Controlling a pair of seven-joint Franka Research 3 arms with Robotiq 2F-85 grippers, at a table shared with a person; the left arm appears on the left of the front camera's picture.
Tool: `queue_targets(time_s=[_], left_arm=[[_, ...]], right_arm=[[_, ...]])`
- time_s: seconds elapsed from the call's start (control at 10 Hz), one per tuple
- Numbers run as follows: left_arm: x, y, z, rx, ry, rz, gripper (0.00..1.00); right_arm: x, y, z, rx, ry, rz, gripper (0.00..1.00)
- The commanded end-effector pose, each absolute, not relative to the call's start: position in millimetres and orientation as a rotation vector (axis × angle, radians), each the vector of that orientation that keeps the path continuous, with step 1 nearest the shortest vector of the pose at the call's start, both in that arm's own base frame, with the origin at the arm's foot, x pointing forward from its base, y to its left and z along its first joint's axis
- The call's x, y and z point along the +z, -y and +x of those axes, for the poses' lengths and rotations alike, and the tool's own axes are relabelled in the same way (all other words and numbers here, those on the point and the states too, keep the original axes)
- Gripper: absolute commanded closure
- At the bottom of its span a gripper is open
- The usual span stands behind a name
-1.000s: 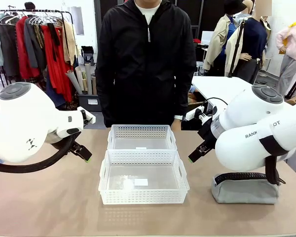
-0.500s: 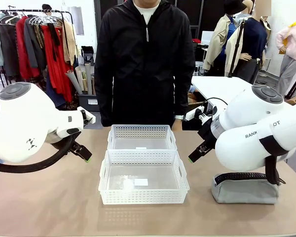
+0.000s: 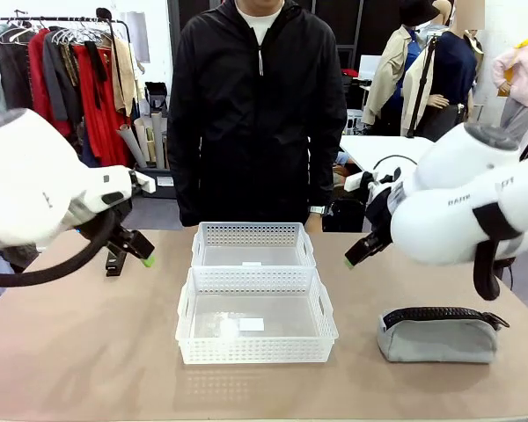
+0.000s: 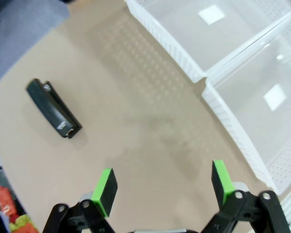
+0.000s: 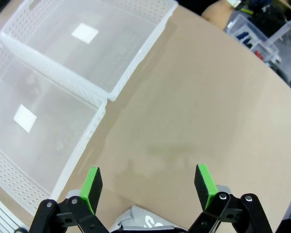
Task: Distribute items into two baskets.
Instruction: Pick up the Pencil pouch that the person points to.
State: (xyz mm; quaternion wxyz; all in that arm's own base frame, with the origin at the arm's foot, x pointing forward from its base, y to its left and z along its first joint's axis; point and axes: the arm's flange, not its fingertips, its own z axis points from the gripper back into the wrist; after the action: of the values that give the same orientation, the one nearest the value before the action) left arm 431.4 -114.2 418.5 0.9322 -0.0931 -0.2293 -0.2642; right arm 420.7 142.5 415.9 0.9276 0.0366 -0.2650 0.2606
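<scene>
White plastic, two baskets, set one behind the other in the middle of the table (image 3: pixel 88 352) with their long rims touching. The near basket (image 3: pixel 255 350) sits on the robot's side and the far basket (image 3: pixel 253 234) on the side of the person (image 3: pixel 257 105), who stands at the far edge with arms down. A white label (image 3: pixel 252 324) lies flat on the near one's floor.

Grey pouch (image 3: pixel 438 336) lies on the table to the right of the near basket, well apart from it, with its black zipper on top and the strap trailing off the right end.

Black stapler (image 4: pixel 53 108) lies flat on bare table on the left side, well apart from both baskets.

Left gripper (image 4: pixel 163 180) hangs above the table between stapler and baskets, green pads spread wide, nothing between them.

Right gripper (image 5: pixel 147 181) hangs over bare table just right of the baskets, pads likewise wide apart and holding nothing. From the front its green fingertip shows level with the far basket.
</scene>
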Motion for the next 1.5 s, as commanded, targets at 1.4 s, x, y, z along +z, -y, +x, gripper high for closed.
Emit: queue_targets(time_s=[1.4], left_arm=[[529.5,-124.2,378.6,-0.284,0.641,-0.369,0.00]], right_arm=[[541.6,105.2,386.5,0.464,0.582,0.507,0.00]])
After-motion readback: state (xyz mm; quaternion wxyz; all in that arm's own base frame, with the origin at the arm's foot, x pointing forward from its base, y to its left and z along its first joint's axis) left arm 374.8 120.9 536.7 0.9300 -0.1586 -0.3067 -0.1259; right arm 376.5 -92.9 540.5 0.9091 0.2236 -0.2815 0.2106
